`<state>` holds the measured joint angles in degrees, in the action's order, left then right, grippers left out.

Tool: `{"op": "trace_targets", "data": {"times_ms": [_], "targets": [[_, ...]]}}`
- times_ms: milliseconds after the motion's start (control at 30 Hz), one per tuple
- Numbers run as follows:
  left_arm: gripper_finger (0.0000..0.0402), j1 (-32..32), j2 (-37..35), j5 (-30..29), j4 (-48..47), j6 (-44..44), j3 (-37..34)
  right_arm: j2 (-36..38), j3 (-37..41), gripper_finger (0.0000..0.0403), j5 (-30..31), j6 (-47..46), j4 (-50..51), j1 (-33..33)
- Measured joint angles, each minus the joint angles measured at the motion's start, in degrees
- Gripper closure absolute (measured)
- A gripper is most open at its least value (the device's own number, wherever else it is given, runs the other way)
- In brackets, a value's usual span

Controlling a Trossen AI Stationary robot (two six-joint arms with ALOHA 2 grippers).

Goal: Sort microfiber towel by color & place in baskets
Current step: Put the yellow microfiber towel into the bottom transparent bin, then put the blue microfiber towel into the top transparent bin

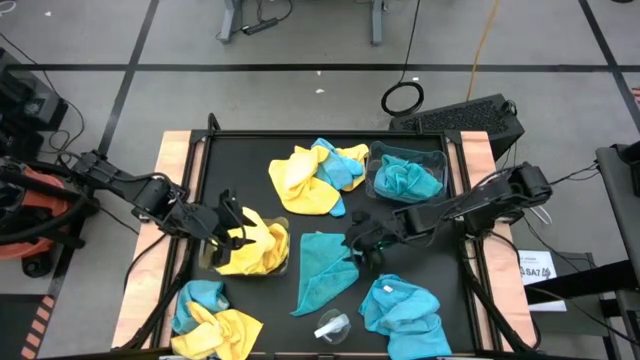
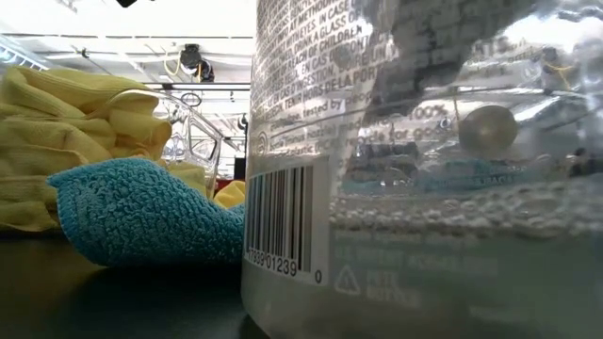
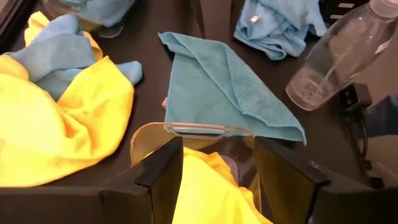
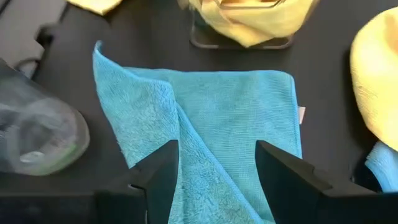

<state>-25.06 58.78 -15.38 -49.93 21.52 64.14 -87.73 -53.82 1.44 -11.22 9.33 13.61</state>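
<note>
A: Nearest the low camera, what is recorded?

B: Item one: a clear plastic bottle, standing on the dark surface, barcode label shown. Beside it, a teal towel against yellow cloth.

A: And the left gripper?

B: Fingers apart, poised over a clear basket holding a yellow towel; nothing is clamped.

A: The right gripper?

B: Fingers apart, held above the flat teal towel at mid-surface; it is not touched.

A: Other stock?

B: A second basket holding teal towels at the far right; a mixed pile beside it; a mixed heap near left; a teal heap near right.
</note>
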Motion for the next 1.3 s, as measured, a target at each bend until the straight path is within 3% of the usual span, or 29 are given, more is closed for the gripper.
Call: {"op": "trace_targets", "data": {"times_ms": [233,567,700,1067,1167,1300], "targets": [[0.0199,0.0,0.2,-0.3,0.4,0.4,-1.7,-6.2,0.0,0.0152,0.1,7.2,-8.8,0.0],[0.0199,0.0,1.9,-0.2,2.4,0.1,-1.8,-16.3,0.0,0.0109,-1.4,5.7,-16.4,0.0],[0.0199,0.0,2.3,-0.1,2.9,0.1,-1.8,-18.2,0.0,0.0108,-4.4,5.5,-18.4,0.0],[0.0199,0.0,2.3,0.1,3.2,0.1,-1.9,-23.9,-0.5,0.0114,-4.5,2.0,-19.7,0.0],[0.0199,0.0,2.2,0.1,3.2,0.1,-1.9,-24.1,-0.5,0.0132,-4.5,0.3,-19.6,-0.2],[0.0199,0.0,2.2,0.1,3.3,0.1,-1.9,-23.9,-0.4,0.0186,-4.4,0.0,-19.0,-0.5]]}}
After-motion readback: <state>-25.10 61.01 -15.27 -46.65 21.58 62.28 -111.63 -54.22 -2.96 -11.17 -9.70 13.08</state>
